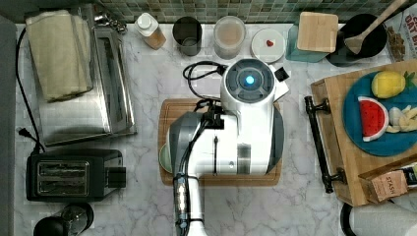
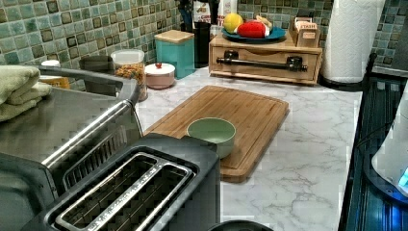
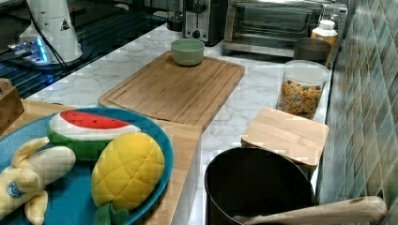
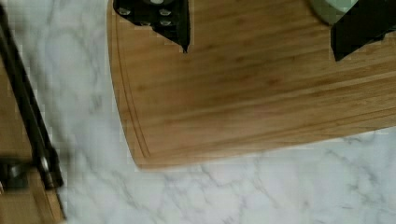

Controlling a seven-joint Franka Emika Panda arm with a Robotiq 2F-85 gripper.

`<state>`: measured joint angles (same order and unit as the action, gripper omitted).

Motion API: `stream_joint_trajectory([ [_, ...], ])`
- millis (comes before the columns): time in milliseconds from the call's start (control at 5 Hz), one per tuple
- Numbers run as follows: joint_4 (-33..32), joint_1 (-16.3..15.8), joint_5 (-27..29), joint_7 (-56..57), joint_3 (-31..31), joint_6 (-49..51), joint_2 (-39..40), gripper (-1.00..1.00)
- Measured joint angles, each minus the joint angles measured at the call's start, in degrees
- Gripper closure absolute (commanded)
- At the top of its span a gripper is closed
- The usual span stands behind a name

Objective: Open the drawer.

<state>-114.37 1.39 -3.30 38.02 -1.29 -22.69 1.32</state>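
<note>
The drawer (image 2: 267,63) is a light-wood box front with a long black bar handle (image 2: 262,62), standing at the far end of the counter in the left view, and it looks pushed in. In the top view the handle (image 1: 318,143) runs along the drawer's left side at the top view's right. My arm (image 1: 246,128) hangs over the cutting board (image 1: 169,108), left of the handle in the top view. In the wrist view my gripper (image 4: 261,53) is open above the board, its black fingers (image 4: 161,18) wide apart, and the handle (image 4: 28,116) lies off to one side across a strip of marble.
A green bowl (image 2: 211,132) sits on the cutting board (image 2: 240,113). A blue plate (image 1: 376,115) of toy fruit and a tea box (image 1: 388,184) rest on the drawer unit. A toaster (image 1: 74,174), toaster oven (image 1: 78,78), jars (image 1: 229,35) and a paper roll (image 2: 353,38) line the counter.
</note>
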Motion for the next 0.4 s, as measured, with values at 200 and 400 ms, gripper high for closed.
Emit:
stream_joint_trajectory([
  [200,-4.92,0.33,0.00,9.04,-1.51,-5.01,-1.28,-1.00],
  [400,-9.74,1.53,-0.03,16.84,-2.59,-9.15,-2.64,-1.00],
])
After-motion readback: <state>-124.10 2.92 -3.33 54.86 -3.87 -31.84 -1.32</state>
